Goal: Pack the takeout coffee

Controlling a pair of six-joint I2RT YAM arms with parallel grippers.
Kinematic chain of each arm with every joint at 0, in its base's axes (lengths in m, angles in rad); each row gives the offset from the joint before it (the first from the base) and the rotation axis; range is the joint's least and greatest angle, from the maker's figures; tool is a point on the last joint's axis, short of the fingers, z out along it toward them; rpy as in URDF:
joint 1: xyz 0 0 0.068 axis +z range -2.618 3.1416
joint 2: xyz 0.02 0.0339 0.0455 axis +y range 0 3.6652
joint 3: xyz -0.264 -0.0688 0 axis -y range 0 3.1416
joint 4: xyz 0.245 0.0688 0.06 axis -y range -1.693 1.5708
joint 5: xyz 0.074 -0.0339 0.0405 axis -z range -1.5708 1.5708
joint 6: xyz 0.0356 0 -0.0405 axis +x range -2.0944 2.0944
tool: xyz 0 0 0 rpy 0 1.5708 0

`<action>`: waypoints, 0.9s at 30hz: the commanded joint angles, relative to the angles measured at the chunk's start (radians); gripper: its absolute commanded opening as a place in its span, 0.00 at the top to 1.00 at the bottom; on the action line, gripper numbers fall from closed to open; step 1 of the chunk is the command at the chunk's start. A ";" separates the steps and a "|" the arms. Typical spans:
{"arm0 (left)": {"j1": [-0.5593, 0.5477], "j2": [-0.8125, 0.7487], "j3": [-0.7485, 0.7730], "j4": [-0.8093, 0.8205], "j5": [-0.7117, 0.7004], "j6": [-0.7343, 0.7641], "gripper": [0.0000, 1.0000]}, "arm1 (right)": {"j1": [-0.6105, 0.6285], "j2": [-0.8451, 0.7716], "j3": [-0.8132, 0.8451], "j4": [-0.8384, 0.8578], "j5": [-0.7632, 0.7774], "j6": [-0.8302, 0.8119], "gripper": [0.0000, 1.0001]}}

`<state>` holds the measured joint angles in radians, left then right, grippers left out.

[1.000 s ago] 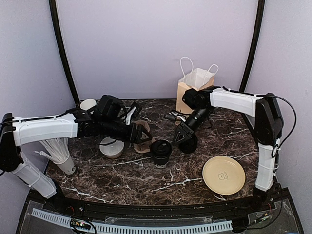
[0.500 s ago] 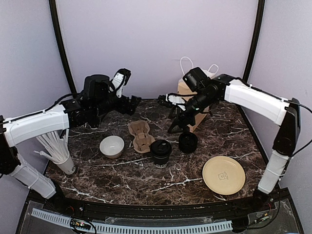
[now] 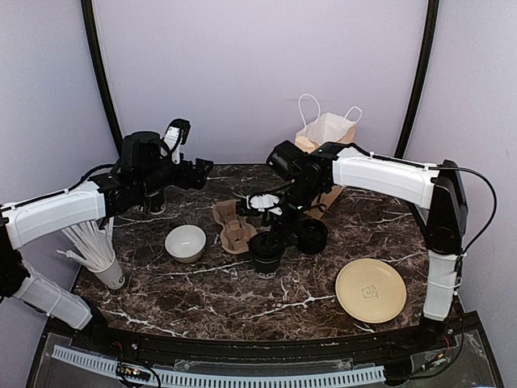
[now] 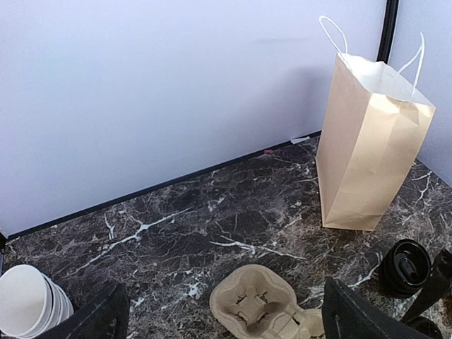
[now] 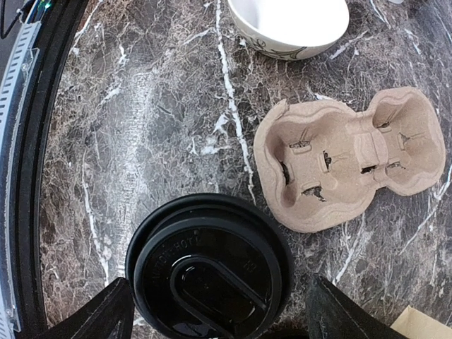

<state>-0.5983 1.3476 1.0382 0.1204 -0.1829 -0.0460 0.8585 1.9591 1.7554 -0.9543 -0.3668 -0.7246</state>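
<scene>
Bearing illegible embossed lettering: coffee cup (image 5: 205, 275)

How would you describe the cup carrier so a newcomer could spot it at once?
Start at the paper bag at the table's back. Just ahead, between the white bowl and a lidded black cup, lies the cup carrier: tan moulded pulp, two empty sockets.
</scene>
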 commanded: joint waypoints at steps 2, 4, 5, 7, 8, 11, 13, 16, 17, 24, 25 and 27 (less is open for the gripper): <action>0.000 -0.046 -0.013 0.037 0.059 -0.028 0.03 | 0.008 0.043 0.079 -0.048 0.013 0.001 0.15; 0.000 -0.047 -0.013 0.033 0.061 -0.028 0.03 | 0.010 0.059 0.094 -0.066 0.007 0.001 0.15; 0.000 -0.048 -0.013 0.031 0.062 -0.027 0.03 | 0.013 0.064 0.099 -0.073 0.005 -0.001 0.15; 0.000 -0.050 -0.013 0.029 0.061 -0.027 0.03 | 0.014 0.071 0.105 -0.084 0.002 -0.002 0.15; 0.000 -0.050 -0.013 0.029 0.062 -0.026 0.03 | 0.015 0.074 0.106 -0.088 0.000 -0.002 0.15; 0.000 -0.050 -0.014 0.028 0.063 -0.023 0.03 | 0.021 0.074 0.100 -0.096 -0.003 -0.008 0.15; 0.000 -0.047 -0.013 0.026 0.063 -0.020 0.03 | 0.025 0.071 0.093 -0.099 -0.001 -0.011 0.15; 0.000 -0.043 -0.012 0.025 0.065 -0.020 0.03 | 0.030 0.069 0.074 -0.088 0.021 -0.010 0.07; 0.000 -0.041 -0.012 0.025 0.065 -0.020 0.03 | 0.033 0.069 0.066 -0.084 0.032 -0.009 0.05; 0.000 -0.030 -0.009 0.020 0.066 -0.020 0.03 | 0.039 0.049 0.052 -0.051 0.056 0.009 0.08; 0.000 -0.030 -0.009 0.019 0.067 -0.020 0.03 | 0.039 0.042 0.052 -0.046 0.057 0.010 0.09; 0.000 -0.028 -0.009 0.018 0.069 -0.022 0.03 | 0.041 0.039 0.051 -0.043 0.065 0.011 0.10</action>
<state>-0.5983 1.3293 1.0382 0.1326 -0.1265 -0.0639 0.8902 2.0220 1.8153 -1.0203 -0.3180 -0.7227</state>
